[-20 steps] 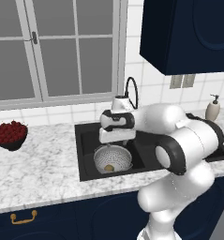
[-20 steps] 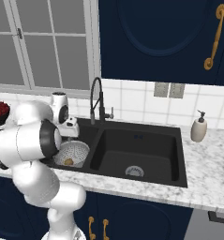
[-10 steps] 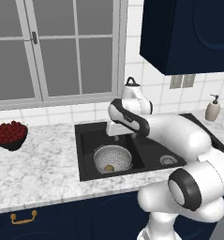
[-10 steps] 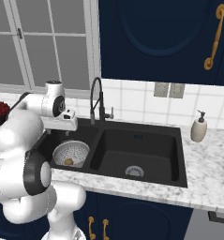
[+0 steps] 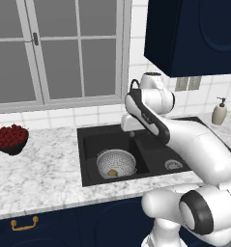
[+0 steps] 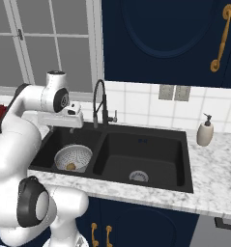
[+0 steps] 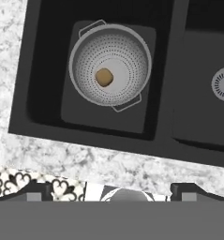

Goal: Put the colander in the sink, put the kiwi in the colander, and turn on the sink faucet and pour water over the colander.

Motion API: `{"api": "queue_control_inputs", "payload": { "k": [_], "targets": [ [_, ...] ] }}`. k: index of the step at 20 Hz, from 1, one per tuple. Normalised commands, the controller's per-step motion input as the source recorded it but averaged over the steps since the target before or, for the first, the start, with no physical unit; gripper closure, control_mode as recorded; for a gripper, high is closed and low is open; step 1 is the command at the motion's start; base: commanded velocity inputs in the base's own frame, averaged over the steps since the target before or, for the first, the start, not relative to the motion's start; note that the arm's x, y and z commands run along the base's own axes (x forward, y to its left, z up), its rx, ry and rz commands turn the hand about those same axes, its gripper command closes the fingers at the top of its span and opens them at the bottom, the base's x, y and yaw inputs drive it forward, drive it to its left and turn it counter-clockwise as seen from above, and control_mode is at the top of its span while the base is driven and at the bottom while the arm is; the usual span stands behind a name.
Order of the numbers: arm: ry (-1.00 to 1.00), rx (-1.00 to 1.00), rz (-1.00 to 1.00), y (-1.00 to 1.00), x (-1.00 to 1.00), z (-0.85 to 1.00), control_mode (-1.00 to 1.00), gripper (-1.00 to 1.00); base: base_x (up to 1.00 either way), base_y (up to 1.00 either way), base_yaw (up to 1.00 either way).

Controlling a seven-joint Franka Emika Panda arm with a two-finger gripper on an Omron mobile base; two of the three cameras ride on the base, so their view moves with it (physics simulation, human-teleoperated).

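Round silver perforated metal colander (image 7: 110, 64) upright in left basin of black rectangular double-basin sink (image 6: 151, 155); small tan-brown oval kiwi (image 7: 104, 77) inside colander; tall black gooseneck faucet (image 6: 100, 102) behind.

berry bowl (image 5: 10, 139) on tabletop (image 5: 39, 173), left end | soap dispenser (image 6: 204, 131) far right of berry bowl | window (image 5: 59, 48) above berry bowl

A kitchen: black sink (image 6: 151, 181), marble counter (image 5: 35, 169), navy cabinets (image 6: 165, 38)

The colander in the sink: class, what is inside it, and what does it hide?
Inside the colander lies the kiwi, resting on its perforated bottom. The colander stands in one basin of the sink; that basin's drain cannot be seen beneath it.
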Motion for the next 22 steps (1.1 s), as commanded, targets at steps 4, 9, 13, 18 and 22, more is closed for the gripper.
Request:
{"api": "queue_control_inputs", "payload": {
  "k": [4,9,13,18,22],
  "targets": [
    [-0.03,0.01,0.00,-0.25,-0.13,0.68,-1.00,-1.00,0.00,0.00,0.00],
    [-0.01,0.01,0.00,-0.31,0.01,0.29,-1.00,-1.00,0.00,0.00,0.00],
    [-0.09,0.00,0.00,-0.38,0.13,0.07,-1.00,-1.00,0.00,0.00,0.00],
    [-0.03,0.01,0.00,-0.43,0.55,0.03,-1.00,-1.00,0.00,0.00,0.00],
    [-0.02,0.00,0.00,-0.26,0.69,0.00,-1.00,-1.00,0.00,0.00,0.00]
  ]
}}
